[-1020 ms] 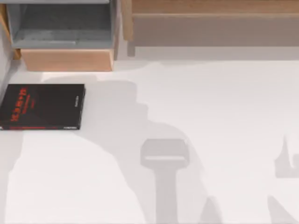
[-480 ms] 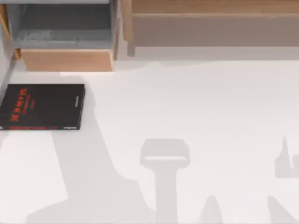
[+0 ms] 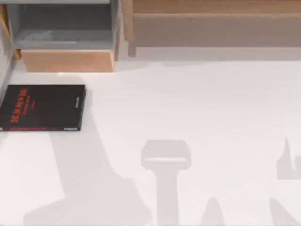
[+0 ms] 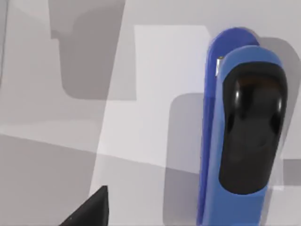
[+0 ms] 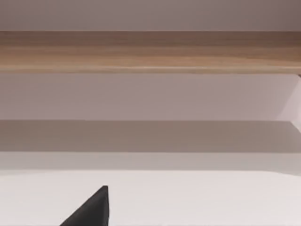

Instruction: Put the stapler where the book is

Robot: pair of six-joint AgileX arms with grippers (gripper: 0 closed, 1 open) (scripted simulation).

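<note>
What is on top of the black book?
Nothing lies on the book; its cover with red lettering shows whole on the white table. The stapler lies on the table, seen from the left wrist. What's under the book is hidden.

My left wrist camera looks down on the white table [image 4: 141,94], crossed by grey shadows. The blue stapler [image 4: 244,141] lies flat on it, long and narrow, with a glossy black pad along its top. One black fingertip [image 4: 91,211] of my left gripper pokes in, well apart from the stapler.
</note>
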